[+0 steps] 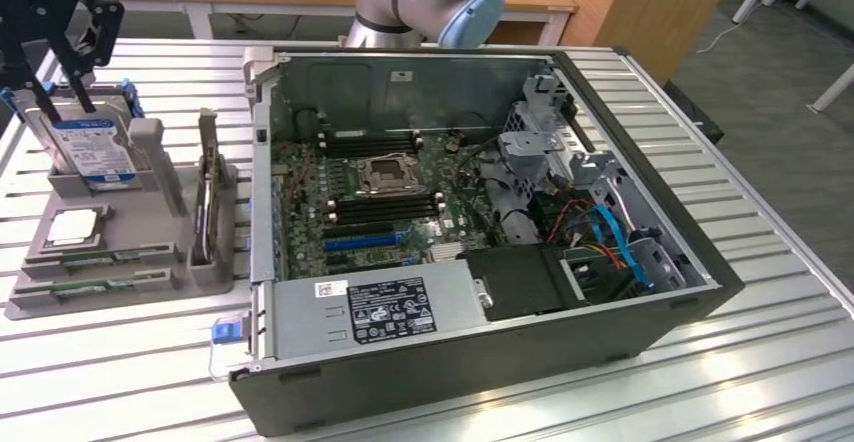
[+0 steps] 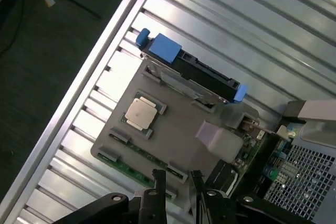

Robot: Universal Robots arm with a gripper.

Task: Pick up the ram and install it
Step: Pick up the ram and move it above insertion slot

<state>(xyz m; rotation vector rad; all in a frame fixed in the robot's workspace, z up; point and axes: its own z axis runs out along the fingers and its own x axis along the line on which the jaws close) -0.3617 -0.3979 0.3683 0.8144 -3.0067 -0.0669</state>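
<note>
Two rams lie flat in the front slots of the grey holder [image 1: 160,277]; one is the green stick [image 1: 104,258], the other [image 1: 94,285] sits just in front of it. In the wrist view a green ram [image 2: 128,169] shows along the holder's edge [image 2: 173,129], just off my fingertips. My gripper [image 1: 64,90] hangs high at the exterior view's far left, over the upright hard drive [image 1: 94,152]. It is open [image 2: 176,178], with nothing between the black fingers [image 2: 157,179].
The open computer case [image 1: 667,312] lies on the slatted table with its motherboard [image 1: 387,202] and dark memory slots [image 1: 387,209] exposed. On the holder are a processor chip [image 1: 74,225] and an upright card with a bracket [image 1: 207,197]. The table edge [image 2: 79,82] runs beside the holder.
</note>
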